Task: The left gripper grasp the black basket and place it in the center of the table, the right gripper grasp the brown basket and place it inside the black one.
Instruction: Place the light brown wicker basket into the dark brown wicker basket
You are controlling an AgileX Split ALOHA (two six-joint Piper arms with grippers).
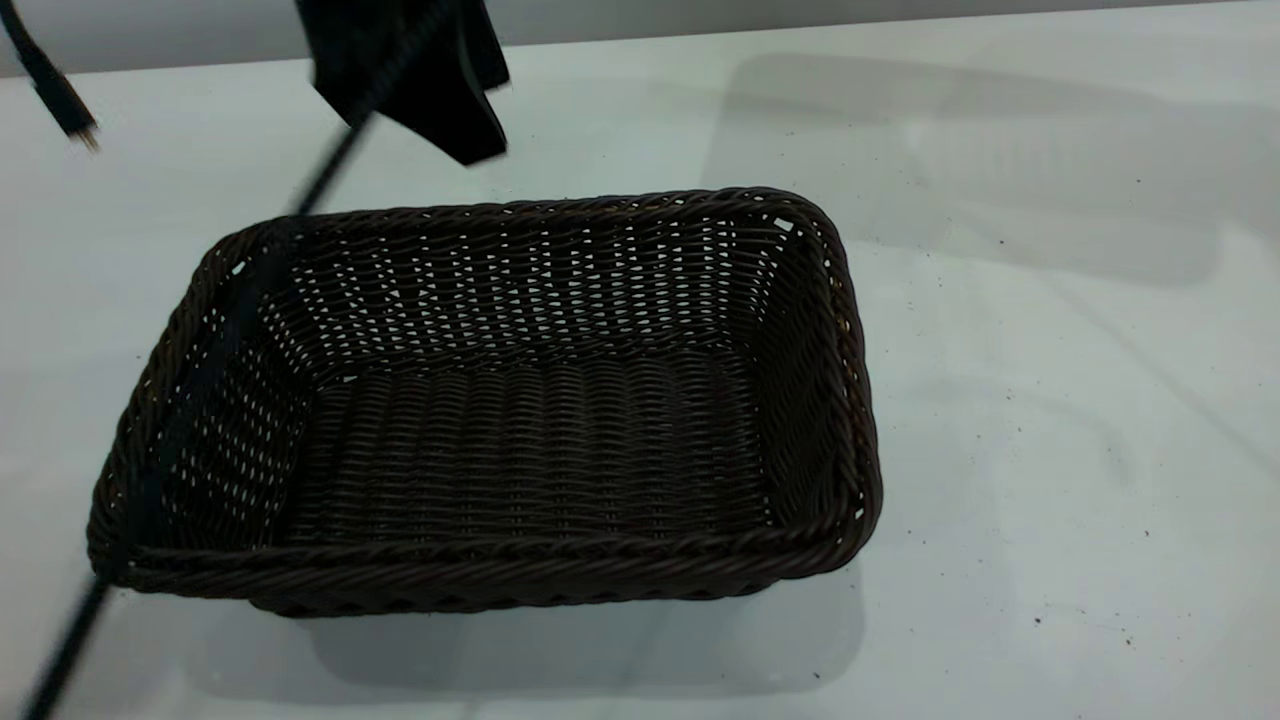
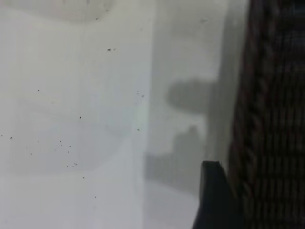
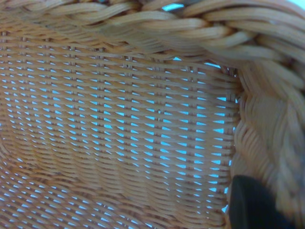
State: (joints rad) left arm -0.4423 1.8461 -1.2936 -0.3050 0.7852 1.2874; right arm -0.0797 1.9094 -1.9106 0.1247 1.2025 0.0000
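Tan brown basket, edges cropped.

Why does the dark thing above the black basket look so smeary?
Exterior view: the left gripper and its cable are blurred, while the black basket is sharp. Left wrist view: soft, with grey shadows on the table.

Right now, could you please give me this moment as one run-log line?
black basket: on table, empty | left gripper: above its far rim, off it | brown basket: close before right wrist camera, not yet inside
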